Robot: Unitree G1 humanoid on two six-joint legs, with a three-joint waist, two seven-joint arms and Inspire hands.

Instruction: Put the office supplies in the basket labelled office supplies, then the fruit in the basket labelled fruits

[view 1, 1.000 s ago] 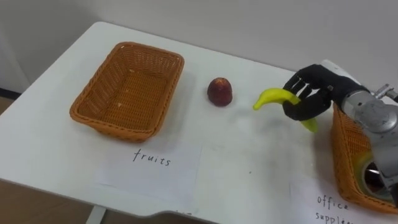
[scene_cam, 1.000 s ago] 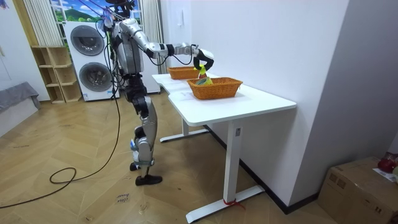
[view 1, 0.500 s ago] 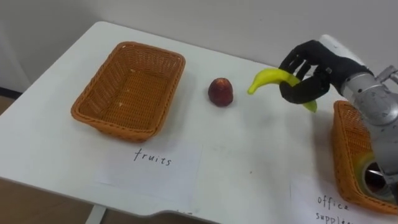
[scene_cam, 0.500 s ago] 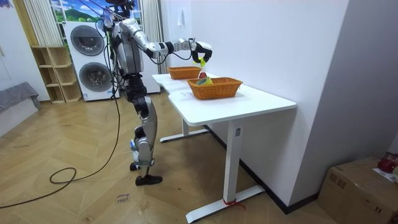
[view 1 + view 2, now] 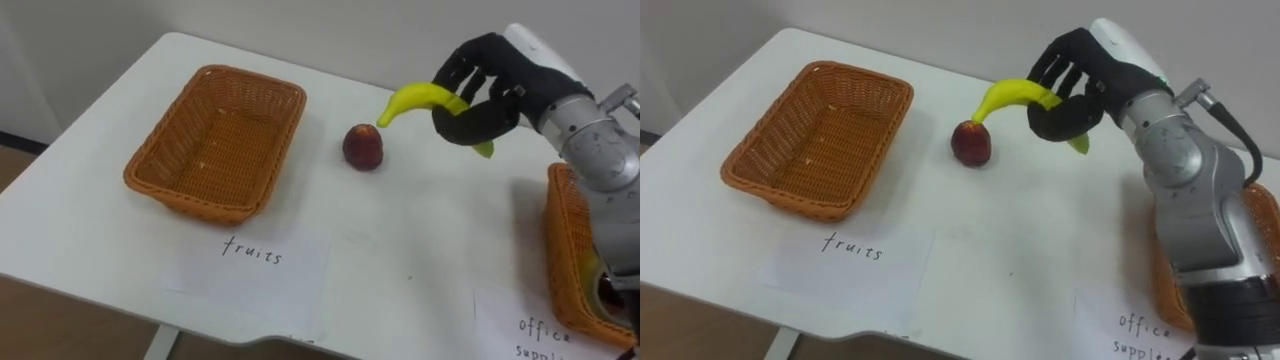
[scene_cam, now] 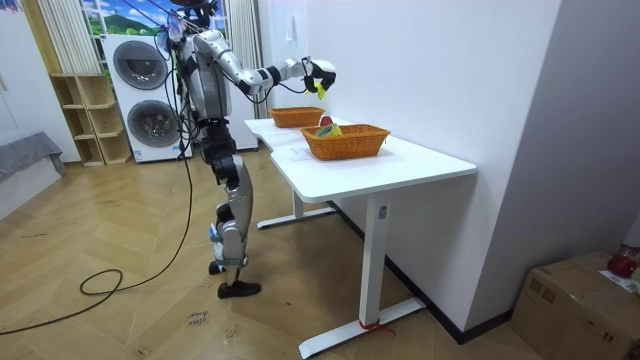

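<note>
Woven wicker basket (image 5: pixel 215 140) on smooth matt table (image 5: pixel 420 240).

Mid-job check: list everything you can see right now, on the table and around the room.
table: one, white, in front of the robot.
empty basket: one, orange wicker, table's left.
right basket: one, orange wicker, table's right edge, contents unclear.
red fruit: one, dark red, on the table between the baskets.
banana: one, yellow, held in the air above the table.
paper labels: two, white, one in front of each basket.
washing machines: two, white, stacked behind the robot.
cardboard box: one, brown, floor at the room view's right.
right robot hand: one, black, curled round the banana.
</note>
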